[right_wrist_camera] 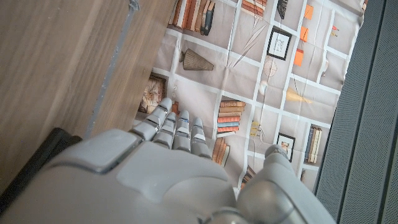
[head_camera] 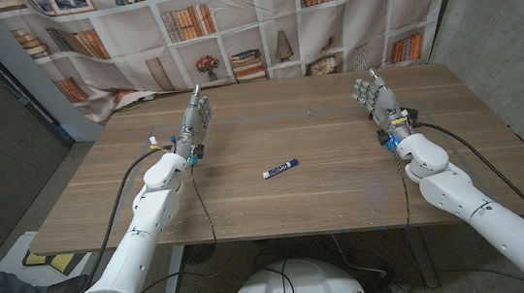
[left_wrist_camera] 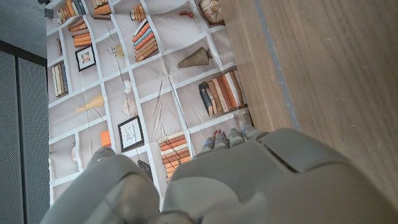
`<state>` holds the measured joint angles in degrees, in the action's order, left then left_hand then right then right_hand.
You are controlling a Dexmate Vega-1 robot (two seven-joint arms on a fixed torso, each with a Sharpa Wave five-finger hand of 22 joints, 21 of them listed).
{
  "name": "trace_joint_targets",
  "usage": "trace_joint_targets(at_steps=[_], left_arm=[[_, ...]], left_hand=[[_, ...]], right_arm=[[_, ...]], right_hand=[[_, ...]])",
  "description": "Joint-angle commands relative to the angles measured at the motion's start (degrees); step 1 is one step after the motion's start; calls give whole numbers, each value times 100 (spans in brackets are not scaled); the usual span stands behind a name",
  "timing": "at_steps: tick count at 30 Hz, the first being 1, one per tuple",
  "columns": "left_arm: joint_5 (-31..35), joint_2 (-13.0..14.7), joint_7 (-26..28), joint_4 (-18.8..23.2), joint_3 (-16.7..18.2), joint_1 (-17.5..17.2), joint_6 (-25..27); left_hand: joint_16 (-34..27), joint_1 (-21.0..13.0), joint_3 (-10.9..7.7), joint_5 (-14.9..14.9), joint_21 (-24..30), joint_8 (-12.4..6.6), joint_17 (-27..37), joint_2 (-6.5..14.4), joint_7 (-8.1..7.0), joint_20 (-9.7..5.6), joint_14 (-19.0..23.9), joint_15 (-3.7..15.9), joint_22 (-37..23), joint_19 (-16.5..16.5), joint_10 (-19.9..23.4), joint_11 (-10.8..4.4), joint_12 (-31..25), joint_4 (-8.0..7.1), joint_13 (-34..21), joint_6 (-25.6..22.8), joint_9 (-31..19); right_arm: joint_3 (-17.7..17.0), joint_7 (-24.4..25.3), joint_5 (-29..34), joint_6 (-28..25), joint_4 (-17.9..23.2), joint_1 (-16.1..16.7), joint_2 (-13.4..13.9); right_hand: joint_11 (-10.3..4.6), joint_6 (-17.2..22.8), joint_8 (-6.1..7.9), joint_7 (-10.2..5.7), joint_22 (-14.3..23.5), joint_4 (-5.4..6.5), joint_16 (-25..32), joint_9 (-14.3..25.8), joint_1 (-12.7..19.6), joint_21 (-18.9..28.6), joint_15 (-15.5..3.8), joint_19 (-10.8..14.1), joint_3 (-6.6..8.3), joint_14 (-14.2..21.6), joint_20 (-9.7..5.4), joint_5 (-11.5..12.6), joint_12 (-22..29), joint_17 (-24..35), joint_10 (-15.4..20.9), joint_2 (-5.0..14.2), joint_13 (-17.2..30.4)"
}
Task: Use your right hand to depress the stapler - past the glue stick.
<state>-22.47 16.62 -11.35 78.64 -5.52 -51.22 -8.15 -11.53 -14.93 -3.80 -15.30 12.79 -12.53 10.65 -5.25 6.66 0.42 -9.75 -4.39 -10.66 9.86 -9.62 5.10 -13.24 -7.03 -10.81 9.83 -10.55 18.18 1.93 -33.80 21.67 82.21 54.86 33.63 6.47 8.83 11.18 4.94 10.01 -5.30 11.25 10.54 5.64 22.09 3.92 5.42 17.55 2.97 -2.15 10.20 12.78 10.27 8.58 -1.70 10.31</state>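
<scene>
Wooden desk [head_camera: 339,138] carries a glue stick [head_camera: 280,170] at mid-surface, lying crosswise, inward and nearer me than my right robot hand [head_camera: 375,96], which waits open and empty, and I can find a black stapler to press, partly hidden under it.

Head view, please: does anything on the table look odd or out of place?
No: visible on the table is the glue stick, lying on its side at mid-table. I see no stapler, so the task's target appears missing.
</scene>
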Motion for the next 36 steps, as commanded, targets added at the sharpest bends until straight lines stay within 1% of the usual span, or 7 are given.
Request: trace_joint_targets(at_steps=[1,7,11,16,26,28,36], left_arm=[[136,-135,-77,117,80,-39,126],[215,-124,-62,164,76,-37,166],[294,-82,0,227,61,-62,237],[271,-76,10,281,109,-108,219],[175,-83,-73,273,198,-160,118],[168,-82,-93,261,204,-159,106],[86,-107,-233,183,235,-144,34]], left_hand=[[-59,-43,17,-28,36,-46,0,25,1,31,-52,-10,-4,132,61,-11,-32,11,-6,83,-21],[-59,-65,17,-31,41,-60,-2,48,-7,33,-4,5,-3,106,127,-37,-44,20,-4,11,-21],[-82,-106,14,-31,83,-88,-5,90,-35,9,145,1,0,-35,269,-15,-75,37,-2,-130,-21],[-85,-133,12,-29,93,-93,-7,114,-14,-2,213,-4,2,-85,338,16,-84,48,0,-191,-20],[-86,-170,6,-25,108,-89,-8,151,-33,13,295,11,4,-156,426,-19,-95,62,2,-243,-20],[-82,-179,4,-24,106,-89,-9,159,-39,8,301,13,5,-158,441,-18,-96,65,3,-255,-19],[-91,-214,-3,-21,112,-78,-10,192,-52,20,391,24,7,-205,510,-36,-101,78,4,-279,-19]], right_arm=[[-148,365,372,153,211,204,201],[-207,585,570,100,307,256,287],[-244,692,666,66,330,273,333],[-284,890,844,-70,426,312,424],[-408,1480,1298,-492,905,580,644],[-424,1506,1323,-512,930,604,655],[-565,1754,1531,-836,1287,854,858]], right_hand=[[-18,79,32,-30,24,-29,32,16,66,9,2,90,-7,86,-144,27,35,6,98,-23,25],[-35,108,38,-34,24,-35,29,16,69,-1,-12,114,-17,110,-148,27,40,6,126,-28,25],[-48,129,42,-44,25,-39,25,16,69,-8,-22,134,-25,121,-154,27,47,6,157,-35,25],[-66,144,43,-59,25,-43,24,16,72,-13,-35,158,-32,139,-162,29,52,5,183,-38,25],[-99,160,41,-62,26,-52,17,16,80,-33,-46,172,-42,159,-169,31,45,4,186,-41,25],[-76,164,40,-68,26,-52,15,16,78,-38,-47,173,-46,161,-169,31,44,4,191,-44,25],[-76,181,41,-68,26,-57,6,17,82,-52,-53,186,-53,163,-174,33,42,4,203,-46,25]])
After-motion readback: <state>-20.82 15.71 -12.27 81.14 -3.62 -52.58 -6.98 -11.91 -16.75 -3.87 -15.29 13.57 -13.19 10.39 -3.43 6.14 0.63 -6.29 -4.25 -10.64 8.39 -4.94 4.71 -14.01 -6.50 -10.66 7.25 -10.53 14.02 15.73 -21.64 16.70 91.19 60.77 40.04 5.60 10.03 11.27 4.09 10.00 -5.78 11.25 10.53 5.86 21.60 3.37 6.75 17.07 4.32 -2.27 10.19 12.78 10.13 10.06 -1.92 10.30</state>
